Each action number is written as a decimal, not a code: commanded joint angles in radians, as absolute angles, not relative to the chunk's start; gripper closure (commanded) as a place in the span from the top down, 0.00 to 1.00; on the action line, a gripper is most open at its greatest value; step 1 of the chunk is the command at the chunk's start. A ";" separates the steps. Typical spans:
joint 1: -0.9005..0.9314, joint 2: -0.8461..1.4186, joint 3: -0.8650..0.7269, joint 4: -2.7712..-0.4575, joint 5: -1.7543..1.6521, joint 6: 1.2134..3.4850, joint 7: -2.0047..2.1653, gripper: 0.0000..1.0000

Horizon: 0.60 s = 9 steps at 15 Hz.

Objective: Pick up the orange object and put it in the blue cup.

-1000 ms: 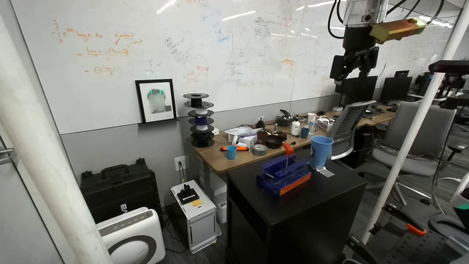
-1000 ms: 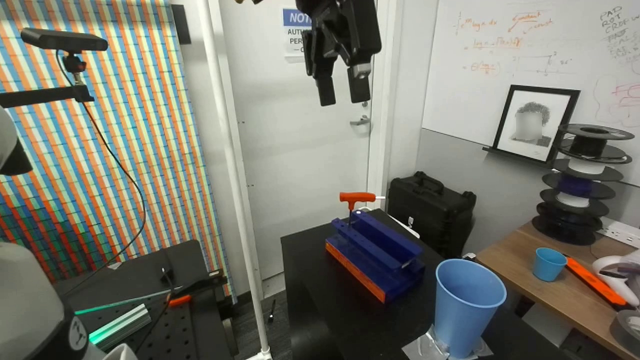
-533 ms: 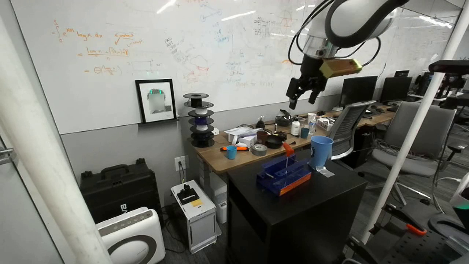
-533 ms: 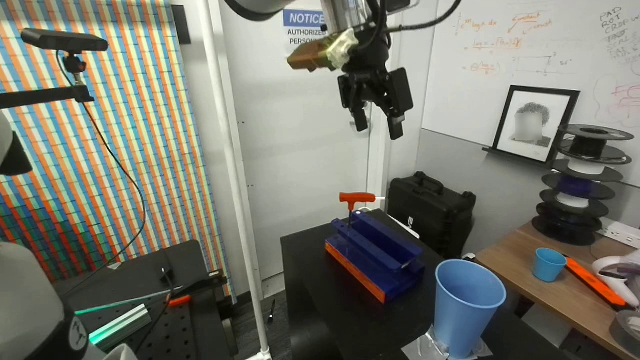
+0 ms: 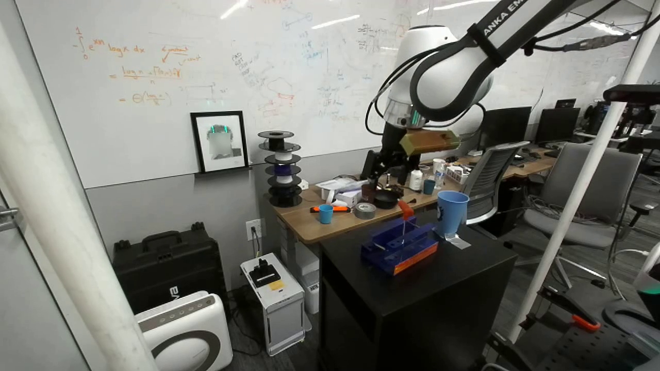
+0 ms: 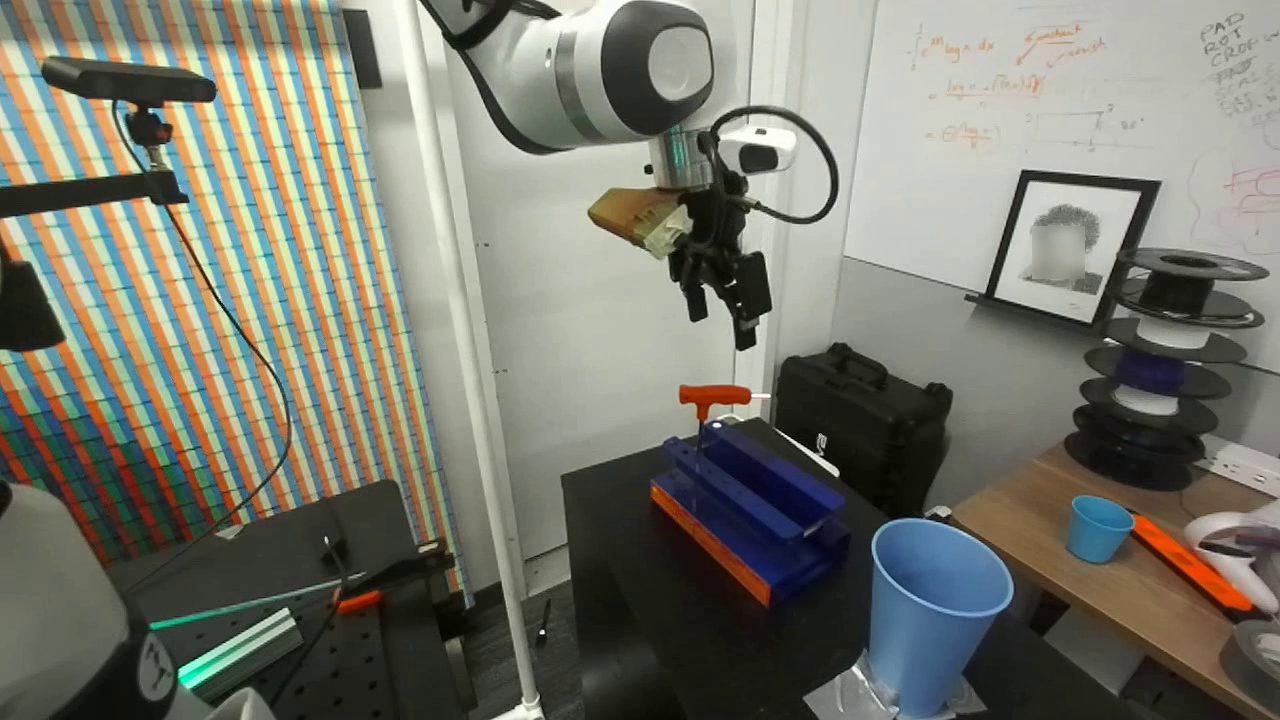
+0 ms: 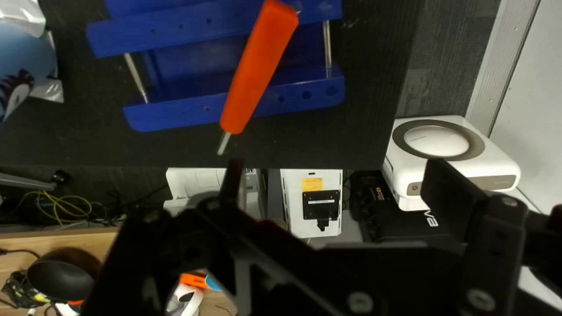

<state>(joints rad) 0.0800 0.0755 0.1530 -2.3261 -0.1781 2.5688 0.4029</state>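
Note:
The orange object is the handle (image 6: 714,396) of a T-shaped tool, standing upright in a dark-blue holder (image 6: 760,510) on a black cabinet; the handle also shows in an exterior view (image 5: 406,209) and large in the wrist view (image 7: 259,68). The blue cup (image 6: 938,610) is a tall light-blue tumbler taped to the cabinet top beside the holder; it also shows in an exterior view (image 5: 452,214) and partly at the wrist view's left edge (image 7: 28,61). My gripper (image 6: 722,328) is open and empty, above the handle and apart from it; its fingers are spread in the wrist view (image 7: 335,169).
The black cabinet (image 5: 423,293) stands beside a wooden desk (image 5: 304,226) with many items, among them a small blue cup (image 5: 325,214) and a roll of tape (image 5: 365,210). A white pole (image 6: 455,260) stands near the arm. A white case (image 7: 311,197) is below the cabinet edge.
My gripper has come down from high up, crossing leftward in an exterior view, and is now closer to the orange handle. It stays open. The tool, holder and cup have not moved.

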 commanded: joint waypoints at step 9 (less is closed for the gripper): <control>0.192 0.090 0.094 -2.362 -0.385 2.552 0.767 1.00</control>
<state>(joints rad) 0.1711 0.1188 0.1172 -2.3409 -0.3374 2.5647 0.6932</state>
